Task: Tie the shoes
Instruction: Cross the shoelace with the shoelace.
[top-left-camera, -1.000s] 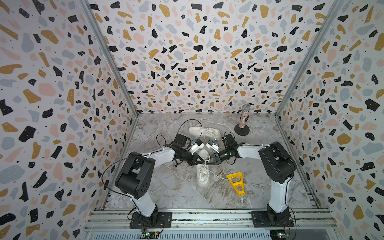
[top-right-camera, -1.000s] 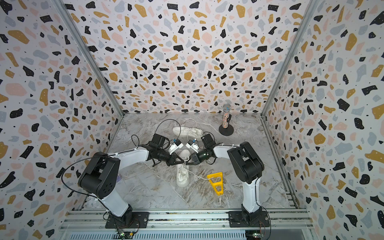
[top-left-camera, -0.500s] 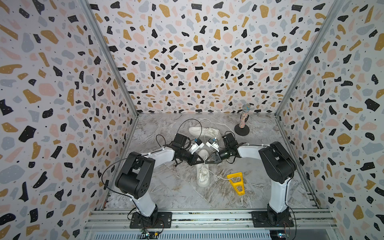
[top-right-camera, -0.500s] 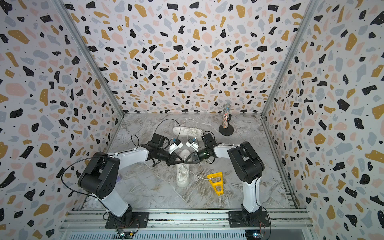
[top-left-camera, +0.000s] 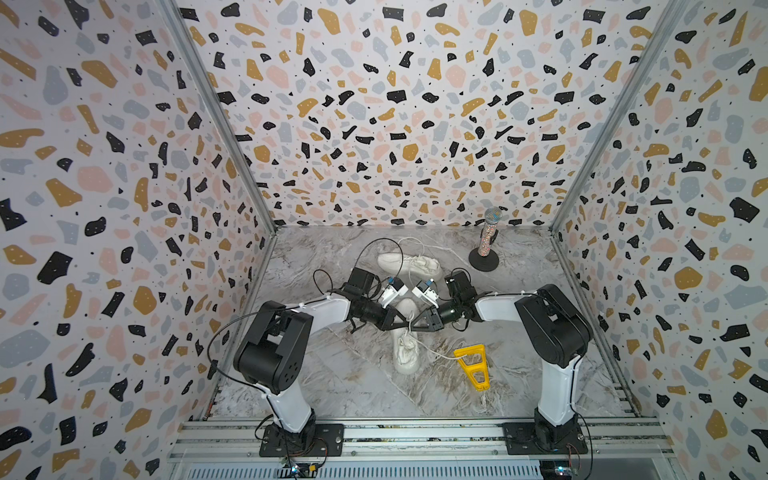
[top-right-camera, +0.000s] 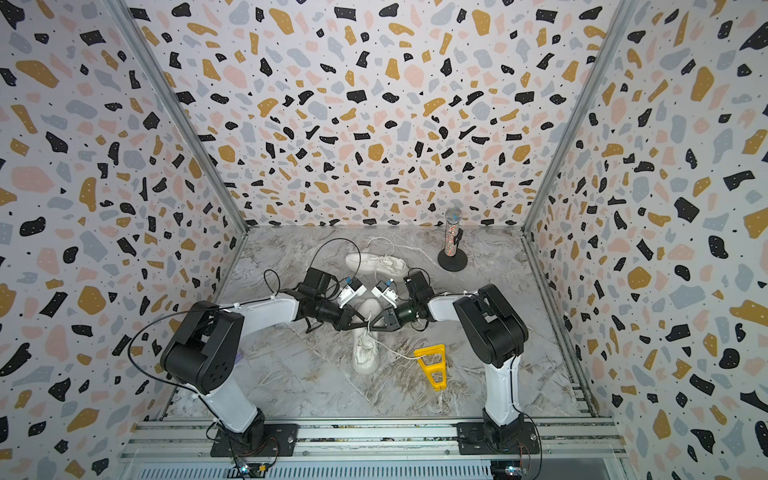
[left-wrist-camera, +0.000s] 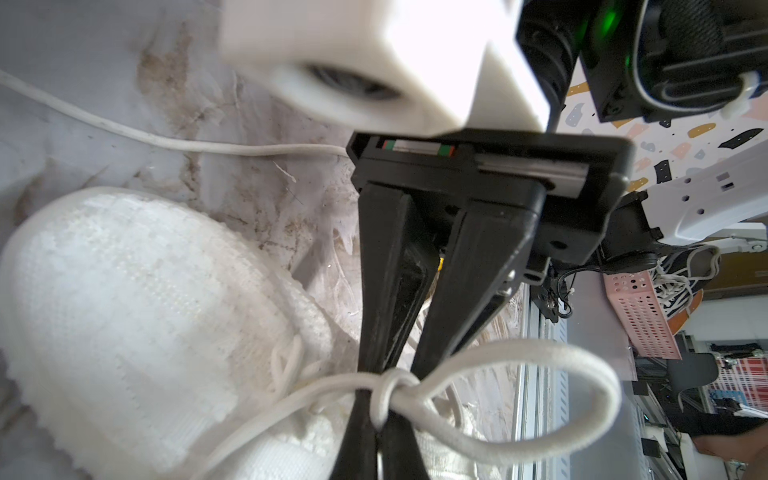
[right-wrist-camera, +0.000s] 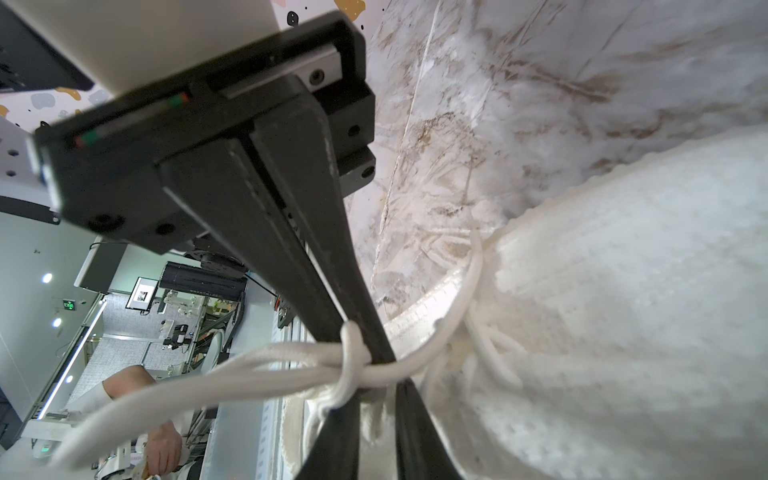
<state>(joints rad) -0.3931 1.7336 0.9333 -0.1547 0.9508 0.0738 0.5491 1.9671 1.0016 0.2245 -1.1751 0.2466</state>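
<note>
**A:** What's moved in the last second?

**B:** Hardly a thing! The right gripper (top-left-camera: 417, 327) looks a shade nearer the left gripper (top-left-camera: 404, 325). The near all-white knit low-top sneaker (top-left-camera: 405, 357) and the far all-white sneaker (top-left-camera: 409, 264) haven't budged. Same for the yellow plastic triangular frame (top-left-camera: 468, 350) and the sprinkle-patterned microphone on its round black base (top-left-camera: 487, 239).

**A:** Give me the count.

**B:** Two sneakers, two grippers, one yellow frame, one microphone, all on the grey marbled tabletop (top-left-camera: 332, 374).

**A:** Where do the sneakers lie?

**B:** The near sneaker is mid-table, right under both grippers, its smooth rounded toe toward the terrazzo back wall (top-left-camera: 395, 124). The far sneaker lies crosswise behind it, close to that wall, its laces loose.

**A:** And the look?

**B:** Textured white knit, a chunky sole, and a round white lace (right-wrist-camera: 270, 363). The left wrist view shows a knot (left-wrist-camera: 388, 382) with one big loop (left-wrist-camera: 609, 395) standing out of it. In the right wrist view several strands run off the other way. In both top views a lace end trails from the near sneaker to the yellow frame.

**A:** Grippers?

**B:** They're tip to tip at that knot. The left jaws are pressed tight together, with lace wound round the tips and a white sliver pinched between them. The right jaws are nearly together, nipping the lace at the same spot.
</note>
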